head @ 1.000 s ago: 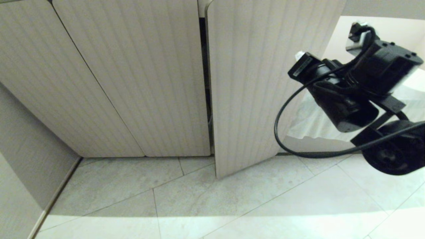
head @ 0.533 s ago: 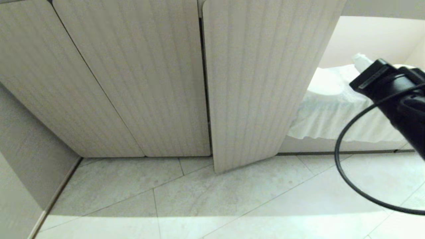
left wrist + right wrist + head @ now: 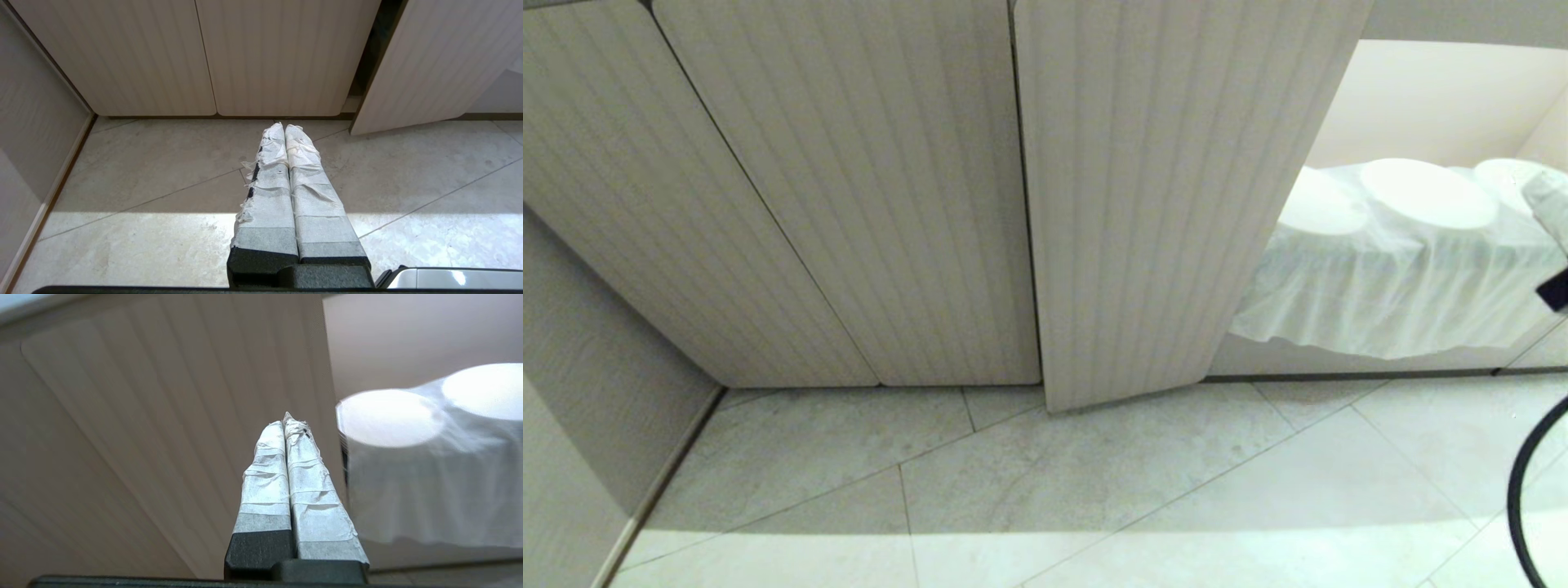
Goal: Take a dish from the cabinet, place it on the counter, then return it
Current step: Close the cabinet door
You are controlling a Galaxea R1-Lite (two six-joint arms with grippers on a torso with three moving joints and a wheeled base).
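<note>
The cabinet fills the head view with its ribbed beige doors. Its right door stands slightly ajar, and a dark gap shows beside it in the left wrist view. The dish in the cabinet is out of view. My right gripper is shut and empty, pointing at the ribbed door near its hinged edge without touching it. Only a black piece of the right arm and its cable show at the head view's right edge. My left gripper is shut and empty, held low over the floor tiles.
A table draped in white cloth stands to the right of the cabinet, with white round plates on it. A beige wall panel closes off the left side. Pale tiles run along in front of the doors.
My right arm has pulled back to the right, almost out of the head view. The right cabinet door has swung inward, narrowing the gap.
</note>
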